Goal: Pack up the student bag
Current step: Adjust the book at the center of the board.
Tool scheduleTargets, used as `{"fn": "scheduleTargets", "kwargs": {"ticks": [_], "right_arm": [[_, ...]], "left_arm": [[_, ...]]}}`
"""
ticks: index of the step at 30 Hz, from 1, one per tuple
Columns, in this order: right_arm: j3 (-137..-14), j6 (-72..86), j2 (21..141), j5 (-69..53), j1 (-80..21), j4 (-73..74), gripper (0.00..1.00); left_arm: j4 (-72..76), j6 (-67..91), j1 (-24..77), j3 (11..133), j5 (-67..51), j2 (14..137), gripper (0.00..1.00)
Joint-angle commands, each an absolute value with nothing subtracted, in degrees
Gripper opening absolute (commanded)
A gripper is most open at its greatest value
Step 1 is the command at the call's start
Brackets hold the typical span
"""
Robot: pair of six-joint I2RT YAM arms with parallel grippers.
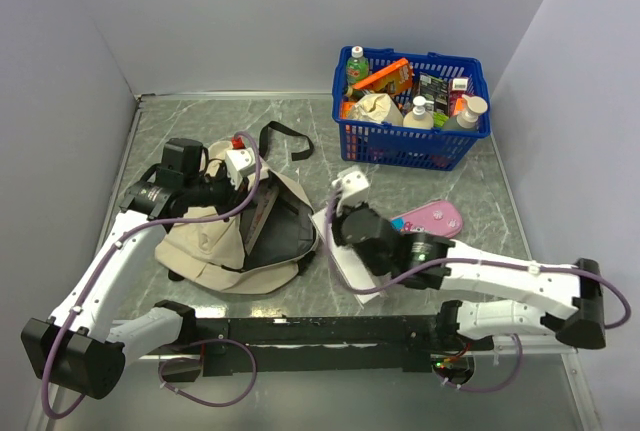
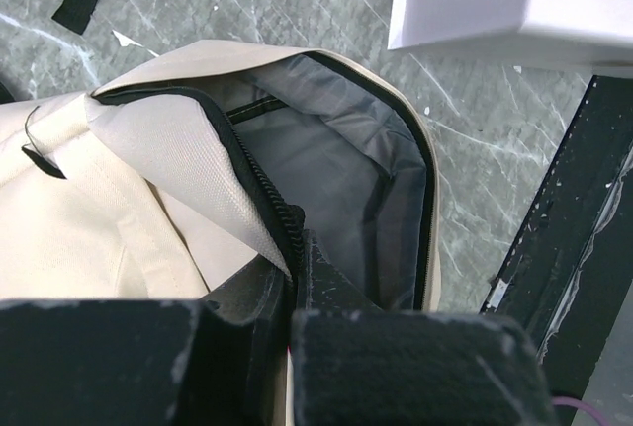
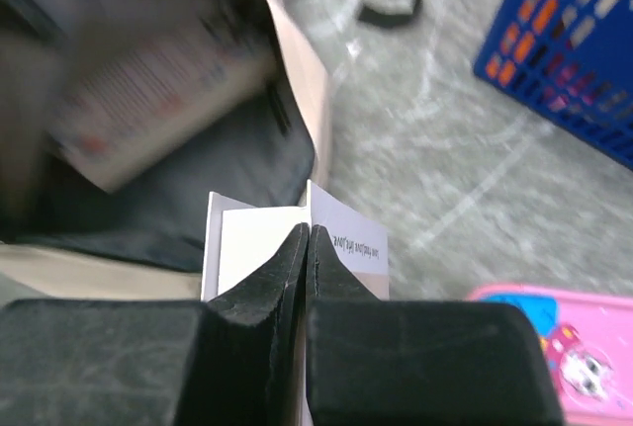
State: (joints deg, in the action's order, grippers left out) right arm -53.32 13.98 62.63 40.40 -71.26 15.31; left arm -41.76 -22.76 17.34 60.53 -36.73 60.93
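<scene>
As the scene stands: the bag (image 1: 225, 246) lies on the desk (image 1: 200, 116) left of centre, with its mouth gaping towards the right arm.
Left hand (image 2: 294, 258): closed tight, pinching the bag's zipper edge (image 2: 257, 179) and lifting it so the grey lining (image 2: 326, 169) shows.
Right hand (image 3: 309, 243): closed fully on the thin edge of a white booklet (image 3: 346, 238), which it holds just beside the bag's open side.
Inside the bag: one printed book (image 3: 158, 100) sits at the mouth. It is blurred, so its title cannot be read.
Not yet packed: a pink pencil case (image 1: 430, 219) lies on the desk near the right arm. A blue basket (image 1: 410, 141) of bottles and packets stands well apart at the back.
Step in hand (judgement): slide the booklet into the bag.
How to do it well:
- lead with the booklet's free edge, low and flat, aimed under the raised flap
- keep the flap lifted until the booklet is well past the zipper
- steer alongside the printed book, not onto it
- release only once most of the booklet is inside
Risk: the grip is on a thin edge, so the booklet may swing or fan open and catch on the rim.
</scene>
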Motion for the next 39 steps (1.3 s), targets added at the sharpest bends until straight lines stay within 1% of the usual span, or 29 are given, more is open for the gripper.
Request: {"fn": "scheduleTargets", "kwargs": {"ticks": [1,2,3,4,5,7,11,13,16,20,23,24,25,26,28,30,31,34,37,39], "right_arm": [[-58.0,17.9,56.6,27.6,-64.7,12.0,0.00],[-57.8,21.4,55.3,23.8,-59.8,10.9,0.00],[-57.4,23.4,55.1,20.6,-57.6,8.4,0.00],[-57.1,25.3,55.6,14.5,-55.6,7.0,0.00],[-57.0,28.9,56.3,11.7,-51.7,5.6,0.00],[-56.3,32.2,58.9,4.8,-49.3,0.3,0.00],[-56.4,40.0,65.0,-2.6,-46.3,-9.2,0.00],[-57.2,42.5,69.1,-5.0,-44.9,-13.7,0.00],[-58.5,47.5,73.4,-8.2,-44.2,-16.0,0.00],[-56.8,49.0,76.0,-6.1,-43.7,-16.8,0.00],[-52.5,50.3,77.9,-4.1,-42.5,-18.6,0.00],[-51.3,50.2,78.5,-3.3,-42.1,-18.1,0.09],[-51.0,50.3,79.5,-2.9,-41.6,-17.4,0.37],[-50.8,50.3,80.1,-3.2,-41.1,-16.4,0.46],[-50.4,51.7,81.9,-5.9,-40.1,-14.2,0.60],[-48.4,53.4,82.7,-8.6,-37.7,-14.9,0.63],[-47.5,55.0,83.2,-11.5,-37.0,-17.3,0.67],[-45.6,58.4,85.1,-16.2,-34.7,-19.3,0.71],[-42.6,61.6,86.6,-22.5,-32.7,-24.8,0.72],[-41.7,61.7,87.1,-26.5,-32.2,-25.4,0.72]], "left_arm": [[-38.6,-21.9,17.6,61.3,-40.5,59.3,0.01],[-38.2,-21.9,17.6,61.3,-40.5,59.2,0.01],[-38.2,-21.7,17.6,61.2,-40.5,59.2,0.01],[-38.1,-21.4,17.6,61.1,-40.7,59.2,0.01],[-38.1,-21.4,17.6,61.1,-40.8,59.2,0.01],[-38.1,-21.2,17.6,61.0,-40.8,58.9,0.01],[-38.2,-21.3,17.6,61.0,-40.6,58.6,0.01],[-38.5,-21.4,17.6,61.2,-40.5,58.6,0.01],[-38.6,-21.4,17.6,61.2,-40.5,58.4,0.01],[-38.4,-21.9,17.6,60.3,-40.3,57.7,0.01],[-38.3,-21.9,17.6,59.9,-40.7,57.7,0.01],[-38.4,-22.0,17.6,59.9,-40.7,57.7,0.01],[-38.7,-22.0,17.6,60.1,-40.7,57.7,0.01],[-38.6,-22.1,17.6,60.1,-40.7,57.7,0.01],[-38.5,-22.0,17.6,60.1,-40.9,57.5,0.01],[-38.1,-21.9,17.6,59.9,-41.0,57.4,0.01],[-38.1,-21.8,17.6,59.8,-41.0,57.5,0.01],[-38.1,-21.7,17.6,59.8,-41.2,57.7,0.01],[-38.1,-21.7,17.6,59.9,-41.0,57.5,0.01],[-38.3,-22.0,17.6,59.9,-40.9,57.5,0.01]]}}
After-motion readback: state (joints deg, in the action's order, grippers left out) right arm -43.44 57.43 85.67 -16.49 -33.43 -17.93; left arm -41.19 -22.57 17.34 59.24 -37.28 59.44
